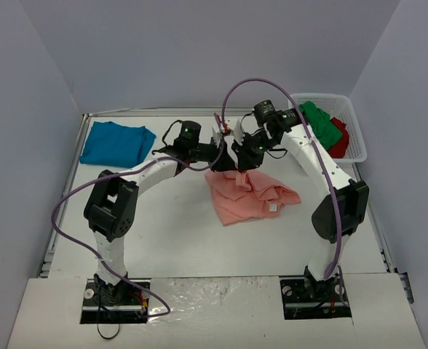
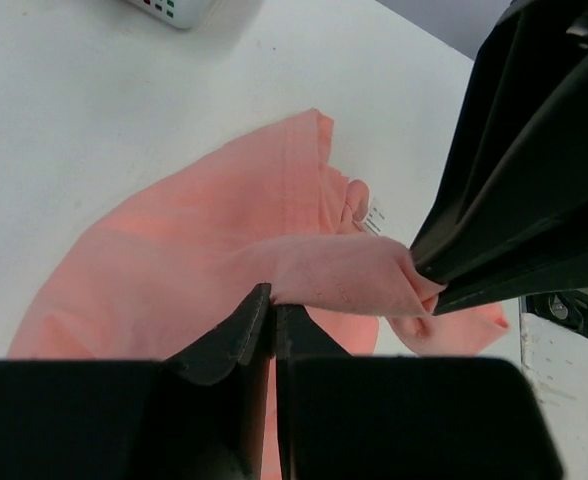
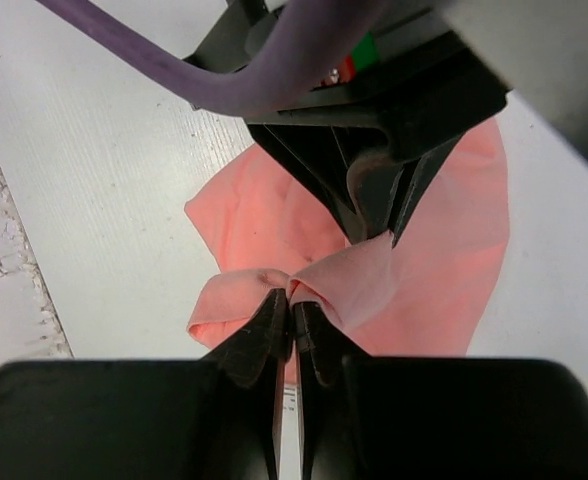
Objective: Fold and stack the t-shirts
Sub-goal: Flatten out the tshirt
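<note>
Plainly, the job was only partly done: a teal-blue cloth t-shirt [image 1: 116, 143] lay at the far left corner of the white table [image 1: 163, 225], looking already folded. A green t-shirt [image 1: 320, 121] and a red t-shirt [image 1: 340, 138] sat bunched in the white plastic mesh basket [image 1: 358, 129] at the far right. The crumpled salmon-pink cloth t-shirt [image 1: 250, 195] lay mid-table, not yet flat. The left gripper [image 2: 273, 302] was clamped on a raised fold at its far edge, and the right gripper [image 3: 292, 303] pinched the same fold just beside it. Spreading, folding and stacking this shirt, then the basket's two, remained.
</note>
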Motion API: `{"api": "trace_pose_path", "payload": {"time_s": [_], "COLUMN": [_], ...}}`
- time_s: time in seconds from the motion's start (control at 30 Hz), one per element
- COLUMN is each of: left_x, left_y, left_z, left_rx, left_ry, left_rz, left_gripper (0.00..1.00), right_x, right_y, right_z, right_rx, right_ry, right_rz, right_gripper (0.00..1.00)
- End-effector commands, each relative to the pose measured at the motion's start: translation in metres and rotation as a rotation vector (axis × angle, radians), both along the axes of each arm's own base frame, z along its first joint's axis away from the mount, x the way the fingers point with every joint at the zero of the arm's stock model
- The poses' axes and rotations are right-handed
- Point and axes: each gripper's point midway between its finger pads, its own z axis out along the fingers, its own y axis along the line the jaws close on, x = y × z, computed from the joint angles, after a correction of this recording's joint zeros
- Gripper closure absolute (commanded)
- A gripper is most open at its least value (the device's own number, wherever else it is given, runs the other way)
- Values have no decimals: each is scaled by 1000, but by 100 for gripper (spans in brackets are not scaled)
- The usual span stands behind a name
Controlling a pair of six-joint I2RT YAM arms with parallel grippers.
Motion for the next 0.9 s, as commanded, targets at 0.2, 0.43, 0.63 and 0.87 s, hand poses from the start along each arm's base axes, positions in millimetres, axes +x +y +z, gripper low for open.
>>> {"api": "trace_pose_path", "payload": {"time_s": [0.2,0.43,0.63,0.87], "left_x": [-19,17,2,-9], "left_y": [5,108,152,171], "left_z": [96,145,141,119], "left_rx": [-83,-17,93,163], "left_ry": [-259,-350,-368,-346], "left_rz": [-92,159,233,267], "left_gripper": [97,98,98,98], "right_x": [-13,-12,-7,-15], "right_y": [-23,-41,-67,-78], "right_z": [-23,-31,-43,-79], "right_rx": [-124,-188,-275,-340], "right_ry": [81,50,-36,28], "right_rz": [-35,-146,-300,-328], "right_gripper": [88,27,24,26]}}
